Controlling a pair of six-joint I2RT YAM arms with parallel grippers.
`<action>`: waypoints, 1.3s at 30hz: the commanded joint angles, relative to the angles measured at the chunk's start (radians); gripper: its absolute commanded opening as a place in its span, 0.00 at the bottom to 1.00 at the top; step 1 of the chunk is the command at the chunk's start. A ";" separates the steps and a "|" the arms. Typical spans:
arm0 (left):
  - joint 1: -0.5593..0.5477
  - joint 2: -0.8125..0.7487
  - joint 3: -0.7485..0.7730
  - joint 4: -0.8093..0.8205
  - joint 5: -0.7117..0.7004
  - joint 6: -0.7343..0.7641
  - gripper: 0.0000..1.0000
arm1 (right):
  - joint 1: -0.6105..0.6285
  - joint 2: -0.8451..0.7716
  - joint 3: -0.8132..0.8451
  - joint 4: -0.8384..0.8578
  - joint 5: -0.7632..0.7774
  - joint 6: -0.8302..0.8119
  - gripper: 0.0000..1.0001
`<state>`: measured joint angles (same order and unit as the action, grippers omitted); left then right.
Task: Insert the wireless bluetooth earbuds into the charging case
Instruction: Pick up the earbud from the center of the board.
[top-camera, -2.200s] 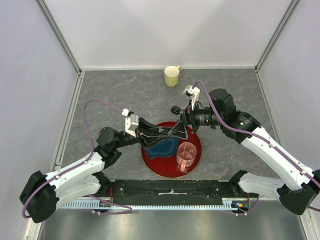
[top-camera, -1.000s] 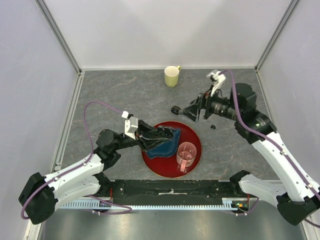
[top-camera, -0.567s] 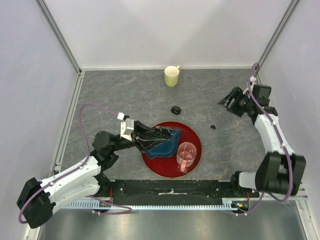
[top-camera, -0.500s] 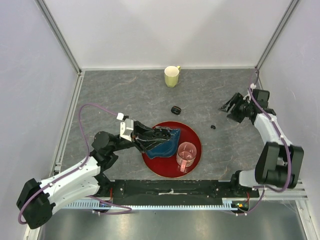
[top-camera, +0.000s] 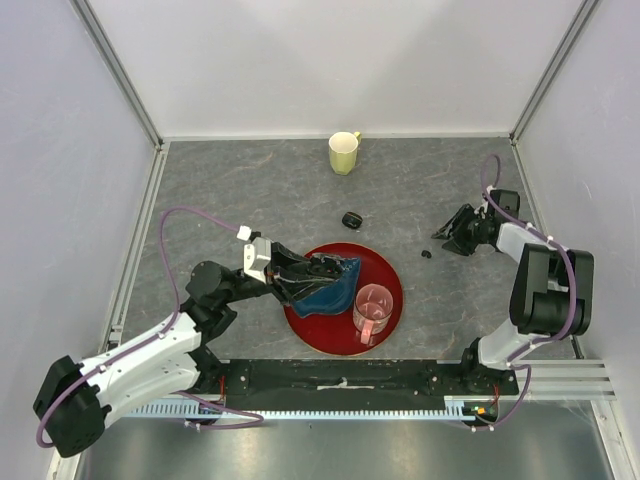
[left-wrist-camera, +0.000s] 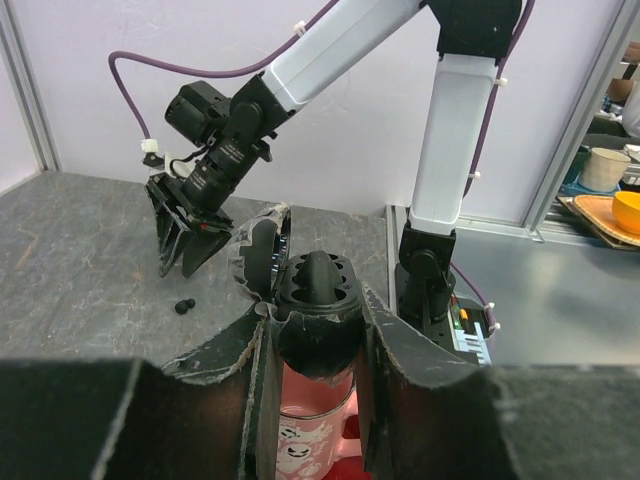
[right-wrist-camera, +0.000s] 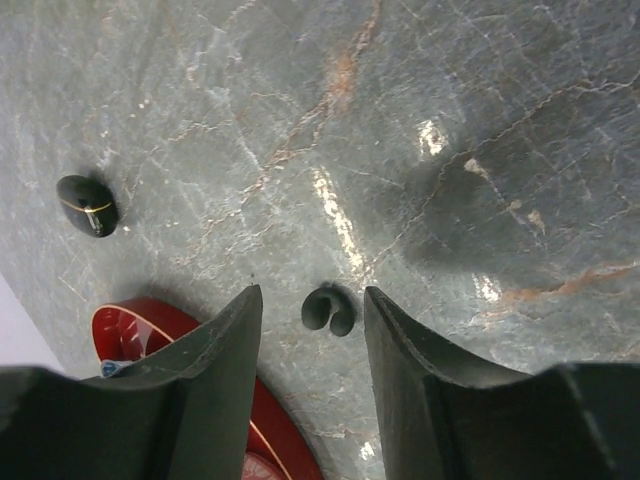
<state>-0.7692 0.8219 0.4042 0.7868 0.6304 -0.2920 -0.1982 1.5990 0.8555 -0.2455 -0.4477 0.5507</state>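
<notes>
Two tiny black earbuds (right-wrist-camera: 330, 310) lie touching each other on the grey table, right of the red plate; they also show as a speck in the top view (top-camera: 426, 254) and as earbuds (left-wrist-camera: 184, 305) in the left wrist view. My right gripper (right-wrist-camera: 312, 300) hangs low just right of them, part open, not yet around them and touching neither. A shut black pebble-like charging case (top-camera: 351, 219) lies further left, apart from both grippers. My left gripper (left-wrist-camera: 315, 340) is shut on a black ribbed object (left-wrist-camera: 318, 290), held over the blue bowl (top-camera: 330, 295); what it is I cannot tell.
A red plate (top-camera: 395, 290) near the front centre carries the blue bowl and a pink cup (top-camera: 373, 308). A pale yellow mug (top-camera: 344, 152) stands at the back. The right arm (top-camera: 540, 270) is folded close to the right wall.
The right arm has swung from the plate out to the right and come down to the right of the earbuds, its jaws narrowing. The left arm and its held object have barely moved.
</notes>
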 joint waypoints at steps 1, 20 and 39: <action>-0.004 0.019 0.002 0.040 -0.005 0.036 0.02 | 0.017 0.044 0.023 0.052 0.017 -0.031 0.51; -0.002 0.020 -0.007 0.043 -0.008 0.005 0.02 | 0.108 0.059 0.013 -0.008 0.182 -0.089 0.46; -0.002 0.011 -0.005 0.025 -0.006 -0.016 0.02 | 0.134 0.022 -0.049 0.000 0.199 -0.101 0.42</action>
<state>-0.7700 0.8436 0.3985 0.7864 0.6300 -0.2935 -0.0734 1.6234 0.8268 -0.2398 -0.2798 0.4709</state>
